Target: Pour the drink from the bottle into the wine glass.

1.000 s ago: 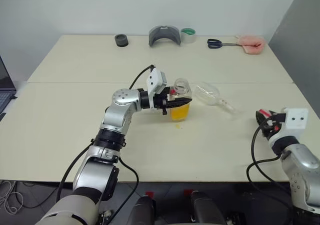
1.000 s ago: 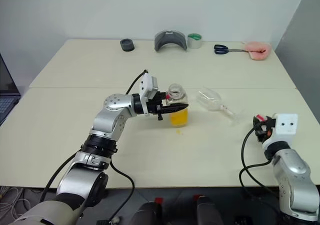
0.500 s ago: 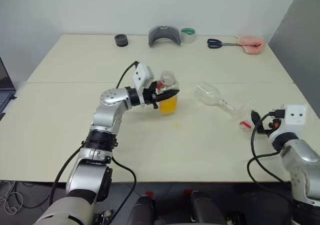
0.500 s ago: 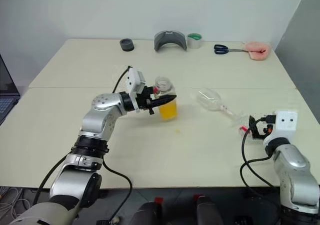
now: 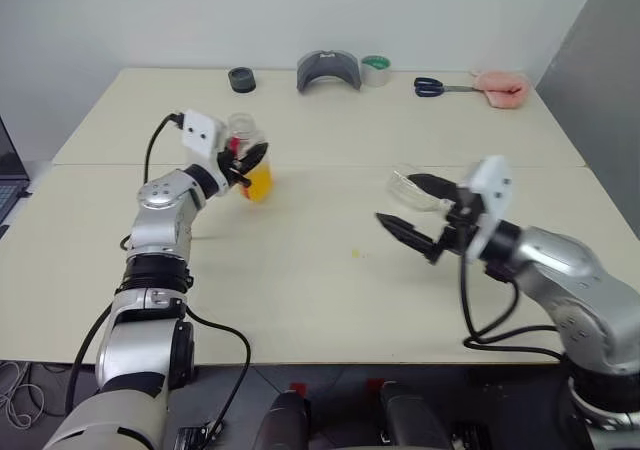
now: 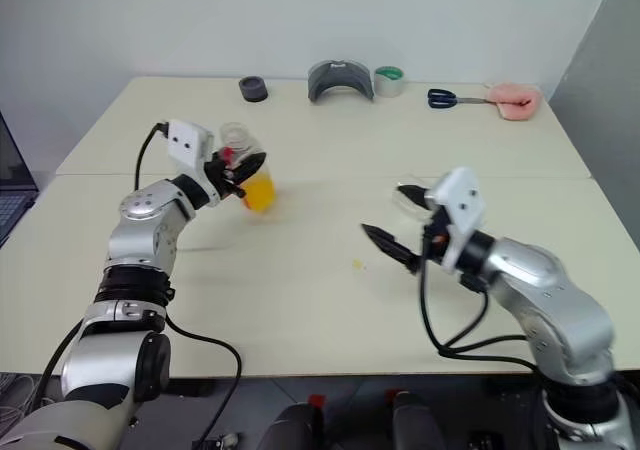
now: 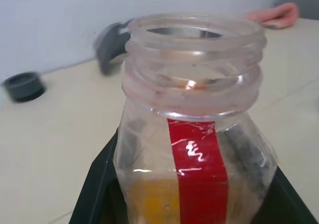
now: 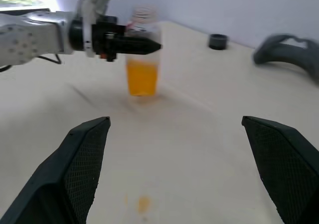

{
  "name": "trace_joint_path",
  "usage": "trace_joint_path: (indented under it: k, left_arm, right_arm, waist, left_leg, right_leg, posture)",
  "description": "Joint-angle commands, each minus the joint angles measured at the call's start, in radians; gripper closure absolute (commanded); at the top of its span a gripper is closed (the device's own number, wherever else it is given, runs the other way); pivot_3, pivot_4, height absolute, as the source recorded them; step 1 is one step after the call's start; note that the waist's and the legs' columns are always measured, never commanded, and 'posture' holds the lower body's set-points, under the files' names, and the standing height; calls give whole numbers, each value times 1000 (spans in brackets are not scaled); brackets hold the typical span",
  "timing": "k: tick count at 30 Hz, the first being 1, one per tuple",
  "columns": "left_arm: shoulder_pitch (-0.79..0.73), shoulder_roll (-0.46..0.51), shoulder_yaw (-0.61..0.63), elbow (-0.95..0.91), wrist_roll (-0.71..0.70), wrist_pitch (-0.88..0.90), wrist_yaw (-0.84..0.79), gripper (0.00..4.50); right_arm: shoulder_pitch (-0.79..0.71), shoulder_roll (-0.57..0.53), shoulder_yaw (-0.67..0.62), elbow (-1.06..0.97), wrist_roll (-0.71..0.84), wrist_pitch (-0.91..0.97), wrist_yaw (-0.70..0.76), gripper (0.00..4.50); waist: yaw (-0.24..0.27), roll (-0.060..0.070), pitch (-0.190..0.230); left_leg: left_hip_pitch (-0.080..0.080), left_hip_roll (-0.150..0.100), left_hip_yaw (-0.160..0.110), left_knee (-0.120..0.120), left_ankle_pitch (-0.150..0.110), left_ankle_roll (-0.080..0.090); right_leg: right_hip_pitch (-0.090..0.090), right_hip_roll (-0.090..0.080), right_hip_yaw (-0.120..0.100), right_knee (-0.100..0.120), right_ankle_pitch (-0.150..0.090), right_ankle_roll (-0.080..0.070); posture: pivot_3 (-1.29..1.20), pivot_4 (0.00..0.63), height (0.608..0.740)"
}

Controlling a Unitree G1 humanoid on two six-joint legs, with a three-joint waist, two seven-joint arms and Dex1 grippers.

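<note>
The bottle [image 5: 243, 130] is upright, uncapped and a red stripe runs down its side [image 7: 197, 164]. The orange drink [image 5: 256, 183] fills its lower part. My left gripper [image 5: 252, 156] is shut on the bottle, holding it just above the table at the left. My right gripper [image 5: 402, 202] hovers over the middle of the table, pointing towards the bottle, open wide with nothing between its fingers [image 8: 84, 154]. The wine glass [image 5: 398, 182] lies on its side on the table right behind that gripper, partly hidden by the upper finger.
A small orange spill [image 5: 355, 254] marks the table's middle. Along the far edge stand a black round piece [image 5: 242, 80], a grey curved part [image 5: 328, 70], a tape roll [image 5: 377, 69], scissors [image 5: 438, 87] and a pink cloth [image 5: 501, 88]. A laptop [image 5: 8, 185] sits at the left.
My left gripper carried the bottle from the middle of the table to the left. My right gripper swung in from the right edge to the middle, rose and opened wide.
</note>
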Motion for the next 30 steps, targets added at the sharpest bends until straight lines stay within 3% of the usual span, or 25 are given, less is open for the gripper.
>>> trace_joint_path:
  k: [1,12,20,30]
  left_arm:
    - [-54,23,41,52,-4,-54,51,2784]
    - [-48,17,81,196,-8,-151,135,2784]
    - [-10,5,108,203,-25,-166,129,197]
    - [52,-10,101,227,-12,-225,154,52]
  right_arm:
    - [-84,42,81,59,-44,-25,2,0]
    - [-178,138,202,187,-138,-93,38,0]
    - [-173,165,207,175,-156,-83,34,0]
    - [-135,159,230,159,-185,-77,37,0]
  waist:
    - [2,0,0]
    - [5,0,0]
    - [5,0,0]
    - [5,0,0]
  left_leg:
    - [0,0,0,0,0,0]
    - [-2,0,0,0,0,0]
    - [-2,0,0,0,0,0]
    - [-2,0,0,0,0,0]
  right_leg:
    - [0,0,0,0,0,0]
    - [-2,-1,0,1,0,0]
    - [-3,-1,0,1,0,0]
    - [-3,-1,0,1,0,0]
  posture:
    - [0,150,740]
    - [0,150,740]
    - [0,150,740]
    - [0,150,740]
